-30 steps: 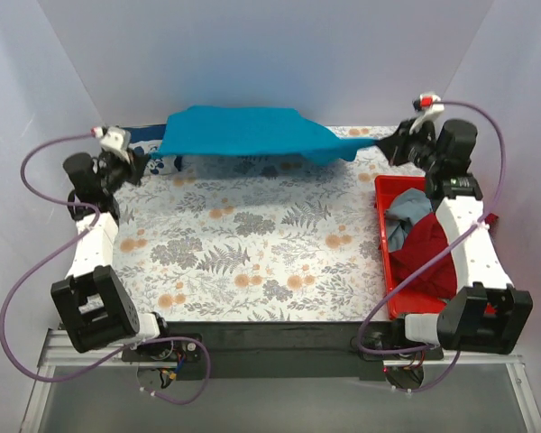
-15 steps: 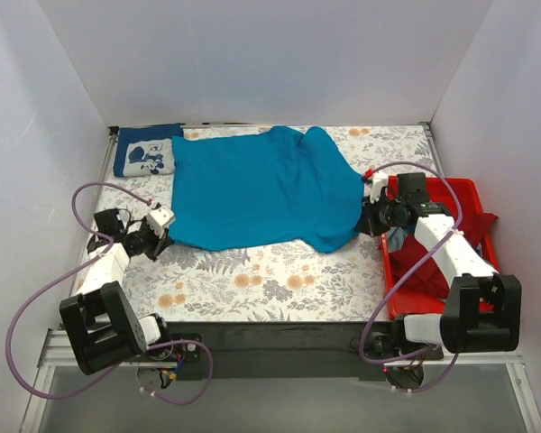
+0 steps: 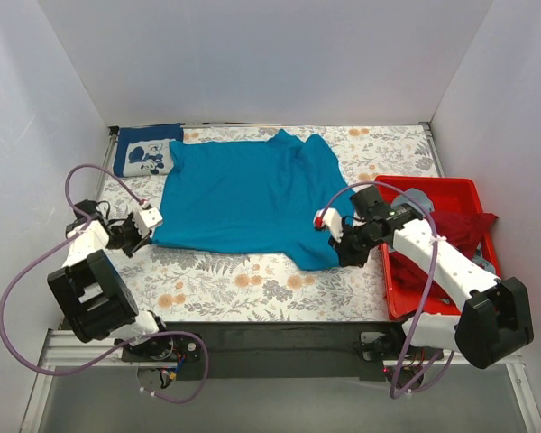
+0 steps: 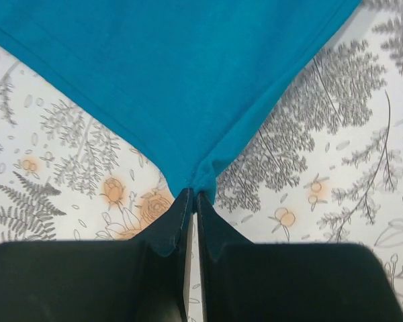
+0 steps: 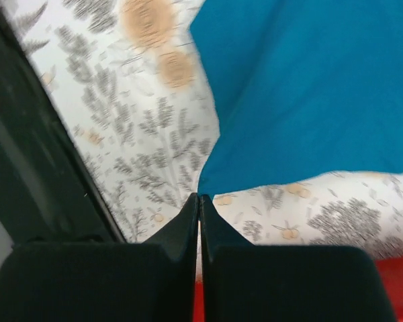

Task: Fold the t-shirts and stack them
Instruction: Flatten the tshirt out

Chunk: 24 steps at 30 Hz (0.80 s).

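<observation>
The teal-blue t-shirt (image 3: pixel 243 194) lies spread flat on the floral table, collar toward the right. My left gripper (image 3: pixel 150 236) is shut on its near-left hem corner; the left wrist view shows the teal cloth (image 4: pixel 188 87) pinched at my fingertips (image 4: pixel 193 194). My right gripper (image 3: pixel 335 255) is shut on the near-right corner; in the right wrist view the teal cloth (image 5: pixel 302 94) meets my closed tips (image 5: pixel 199 197). A folded navy t-shirt with a white graphic (image 3: pixel 148 153) lies at the back left. Dark red (image 3: pixel 451 234) and pale blue-grey (image 3: pixel 417 198) shirts sit in the bin.
The red plastic bin (image 3: pixel 389 271) stands along the right side of the table, under my right arm. White walls enclose the table on three sides. Purple cables loop from both arms. The black table rail runs along the near edge (image 5: pixel 40 161).
The teal shirt went from held stretched in the air at the back to laid flat on the table. Both grippers pulled its near corners toward the front; the right moved left, off the bin.
</observation>
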Tool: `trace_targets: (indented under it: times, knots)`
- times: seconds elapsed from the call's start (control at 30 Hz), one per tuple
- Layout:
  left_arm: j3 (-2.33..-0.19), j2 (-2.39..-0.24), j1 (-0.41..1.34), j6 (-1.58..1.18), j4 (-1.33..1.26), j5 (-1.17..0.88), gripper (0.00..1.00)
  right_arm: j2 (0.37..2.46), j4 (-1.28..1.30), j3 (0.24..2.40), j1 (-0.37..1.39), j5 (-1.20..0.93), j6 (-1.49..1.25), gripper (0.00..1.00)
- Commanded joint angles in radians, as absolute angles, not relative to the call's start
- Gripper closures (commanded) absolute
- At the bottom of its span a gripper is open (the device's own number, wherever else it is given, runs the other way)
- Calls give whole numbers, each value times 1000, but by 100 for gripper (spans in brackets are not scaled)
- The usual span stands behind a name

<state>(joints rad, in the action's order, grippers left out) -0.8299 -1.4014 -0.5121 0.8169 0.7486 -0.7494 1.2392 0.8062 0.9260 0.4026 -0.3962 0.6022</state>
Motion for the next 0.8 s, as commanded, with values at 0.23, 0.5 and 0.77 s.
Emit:
trace_targets:
  times: [0.23, 0.5, 0.77]
  knots:
    - [-805, -1379, -558, 1226, 960, -647, 88, 1189, 1092, 988, 624, -471, 887, 62]
    - [-1058, -1453, -560, 975, 1105, -850, 56, 1432, 970, 1215, 492, -407, 758, 42]
    - [-945, -1459, -325, 399, 654, -697, 62, 1664, 750, 1302, 483, -181, 575, 61]
